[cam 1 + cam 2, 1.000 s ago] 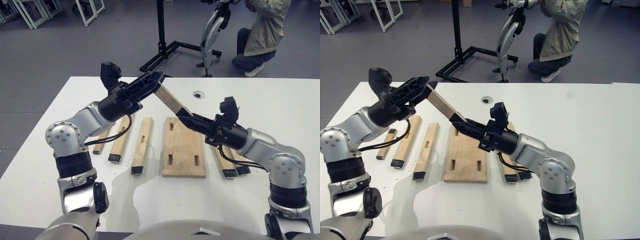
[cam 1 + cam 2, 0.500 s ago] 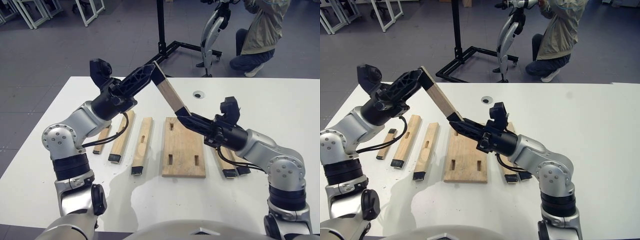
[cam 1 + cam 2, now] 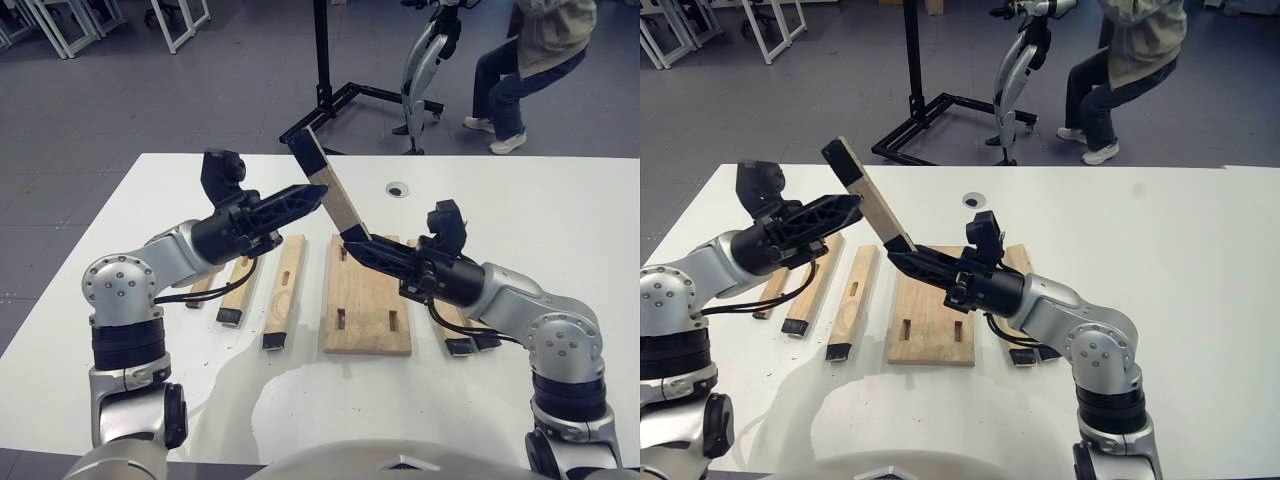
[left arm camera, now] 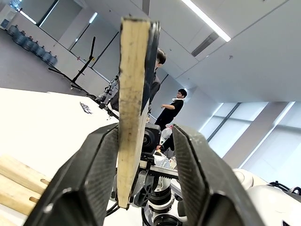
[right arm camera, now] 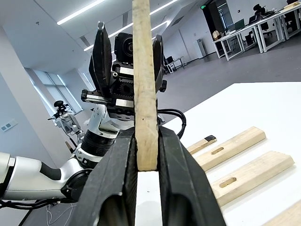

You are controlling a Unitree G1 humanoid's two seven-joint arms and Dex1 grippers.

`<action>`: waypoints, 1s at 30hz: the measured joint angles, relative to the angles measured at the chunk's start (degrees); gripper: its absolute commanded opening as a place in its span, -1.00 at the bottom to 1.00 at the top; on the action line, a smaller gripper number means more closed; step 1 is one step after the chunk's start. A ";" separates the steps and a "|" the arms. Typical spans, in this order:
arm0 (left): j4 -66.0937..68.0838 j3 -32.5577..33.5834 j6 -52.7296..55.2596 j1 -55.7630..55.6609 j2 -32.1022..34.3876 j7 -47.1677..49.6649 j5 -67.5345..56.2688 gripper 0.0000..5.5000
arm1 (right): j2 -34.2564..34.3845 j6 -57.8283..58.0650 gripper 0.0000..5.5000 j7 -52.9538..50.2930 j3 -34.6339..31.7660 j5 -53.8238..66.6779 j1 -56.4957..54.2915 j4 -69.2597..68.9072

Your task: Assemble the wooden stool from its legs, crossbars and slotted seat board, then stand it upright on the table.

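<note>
1. the right hand (image 3: 358, 245) clamps the lower end of a pale wooden leg with a black end cap (image 3: 333, 195), tilted over the flat slotted wooden seat board (image 3: 366, 300), midway between the white worktop's (image 3: 560, 200) left and right edges.
2. the left hand (image 3: 315, 192) is spread open, its fingers flanking the leg's middle.

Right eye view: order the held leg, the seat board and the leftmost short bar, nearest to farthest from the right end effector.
1. leg, gripped in the right end effector.
2. seat board, just beneath it.
3. short bar, far on the robot's left.
</note>
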 measured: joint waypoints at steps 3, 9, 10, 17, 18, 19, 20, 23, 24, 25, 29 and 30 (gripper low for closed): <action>0.21 -0.04 -0.24 0.04 -0.30 0.00 0.00 -0.30 | 0.00 0.00 -0.85 -0.21 0.02 0.01 0.01 -0.05; 0.76 -0.26 -1.47 -0.08 -1.17 -0.03 2.18 -0.30 | 0.24 -0.14 -0.85 -1.76 1.13 0.17 1.15 -0.40; 0.89 -0.58 -2.07 -0.24 -1.38 0.11 3.73 -0.30 | 0.25 0.30 -0.85 -2.17 1.59 0.18 1.42 -0.42; 3.74 -1.80 -3.91 -0.37 -1.50 -2.73 9.97 -0.44 | -0.37 0.96 -0.85 -2.99 1.73 0.06 2.07 -0.32; 3.78 -1.65 -3.45 -0.37 -1.50 -2.98 9.62 -0.48 | -0.48 0.97 -0.85 -2.92 1.80 0.07 2.07 -0.33; 3.88 -1.49 -3.01 -0.38 -1.51 -3.15 8.95 -0.52 | -0.49 0.96 -0.85 -2.87 1.88 0.08 2.10 -0.36; 3.91 -1.26 -2.58 -0.38 -1.52 -3.45 8.55 -0.52 | -0.48 0.95 -0.85 -2.80 1.97 0.09 2.17 -0.49; 3.92 0.02 -1.52 -0.69 -1.58 -3.44 6.31 -0.66 | -0.23 0.94 -0.85 -2.61 2.72 0.12 2.59 -0.94; 3.92 0.19 -1.35 -0.95 -1.75 -3.20 5.85 -0.75 | 0.01 0.87 -0.85 -2.53 2.88 0.24 2.94 -1.32; 3.91 0.35 -1.20 -1.02 -1.86 -2.93 5.63 -0.77 | 0.13 0.82 -0.85 -2.50 3.10 0.73 3.19 -1.42; 3.68 1.00 -0.18 -1.03 -2.00 -2.64 3.27 -0.79 | 0.29 0.37 -0.85 -2.54 3.34 1.94 3.57 -1.84; 3.68 1.10 -0.01 -1.03 -2.01 -2.57 3.07 -0.79 | 0.30 0.31 -0.85 -2.56 3.42 2.05 3.58 -1.84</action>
